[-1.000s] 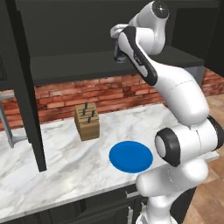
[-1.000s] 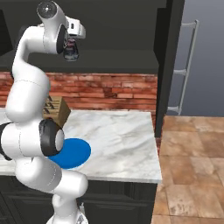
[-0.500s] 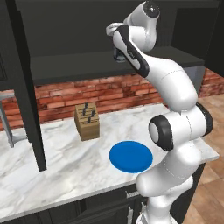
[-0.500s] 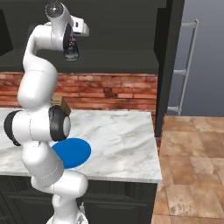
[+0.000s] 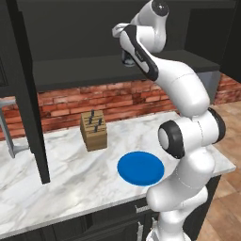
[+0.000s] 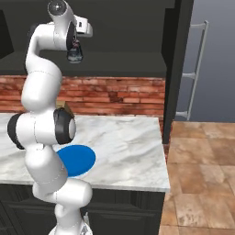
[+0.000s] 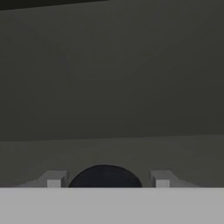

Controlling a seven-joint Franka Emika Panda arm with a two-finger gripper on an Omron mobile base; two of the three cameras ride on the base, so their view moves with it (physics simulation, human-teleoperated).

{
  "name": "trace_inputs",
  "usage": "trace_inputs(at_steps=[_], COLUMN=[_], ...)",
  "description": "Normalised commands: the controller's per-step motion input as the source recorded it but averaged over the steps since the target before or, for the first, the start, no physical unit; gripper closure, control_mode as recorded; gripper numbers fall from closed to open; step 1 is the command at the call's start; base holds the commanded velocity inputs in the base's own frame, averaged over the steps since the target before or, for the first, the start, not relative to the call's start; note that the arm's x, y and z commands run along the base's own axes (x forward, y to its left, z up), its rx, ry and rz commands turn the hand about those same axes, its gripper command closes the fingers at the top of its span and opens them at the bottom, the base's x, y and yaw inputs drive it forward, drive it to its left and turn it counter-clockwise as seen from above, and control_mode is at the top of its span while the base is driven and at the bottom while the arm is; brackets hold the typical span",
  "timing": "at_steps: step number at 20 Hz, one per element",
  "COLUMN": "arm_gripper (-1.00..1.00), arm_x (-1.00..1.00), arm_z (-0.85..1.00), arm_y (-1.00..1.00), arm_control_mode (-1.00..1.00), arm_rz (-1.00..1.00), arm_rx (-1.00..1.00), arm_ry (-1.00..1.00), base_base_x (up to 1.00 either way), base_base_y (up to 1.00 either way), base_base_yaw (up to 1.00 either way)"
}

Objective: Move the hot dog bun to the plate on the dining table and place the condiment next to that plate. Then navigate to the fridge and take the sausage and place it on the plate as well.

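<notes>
Setting: black cabinets above a brick wall, with a marble bench point(image 5: 70, 174) below; this looks to us like the wall counter, not the dining table.
Bench contents: we list a flat blue plate point(image 5: 140, 168) near the front edge and a wooden knife block point(image 5: 94, 130) near the bricks.
Arm: we note it at about the same height and reach as a second ago, up at the dark shelf point(image 5: 84, 70) under the upper cabinets.
Gripper point(image 6: 75, 54): we see it at shelf height, with a small dark object between the fingers.
Gripper state: narrower than a second ago; part-way closed around the object, though we cannot tell whether it grips firmly.
Condiment point(image 7: 104, 176): a dark rounded cap sits between the fingertips point(image 7: 53, 180) in the hand view; we judge this the bottle, on the shelf.
Meaning: we judge the bottle pick-up is under way; carrying it to the dining table comes next.
</notes>
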Motion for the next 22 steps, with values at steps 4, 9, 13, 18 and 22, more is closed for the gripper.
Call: trace_inputs(at_steps=[4,9,13,18,22], arm_gripper=[1.00,1.00,1.00,1.00,1.00], arm_x=[-0.12,-0.89,-1.00,-1.00,-1.00], arm_z=[0.00,0.00,0.00,-0.26,-0.30], arm_y=[0.01,-0.06,-0.26,-0.44,-0.61], arm_control_mode=[-1.00,-1.00,-1.00,-1.00,-1.00], arm_rz=[0.00,0.00,0.00,0.00,0.00], arm_rx=[0.00,0.01,0.04,0.01,-0.01], arm_ry=[0.00,-0.07,-0.14,-0.12,0.00], base_base_x=[0.00,0.00,0.00,0.00,0.00], base_base_y=[0.00,0.00,0.00,0.00,0.00], base_base_yaw=[0.00,0.00,0.00,0.00,0.00])
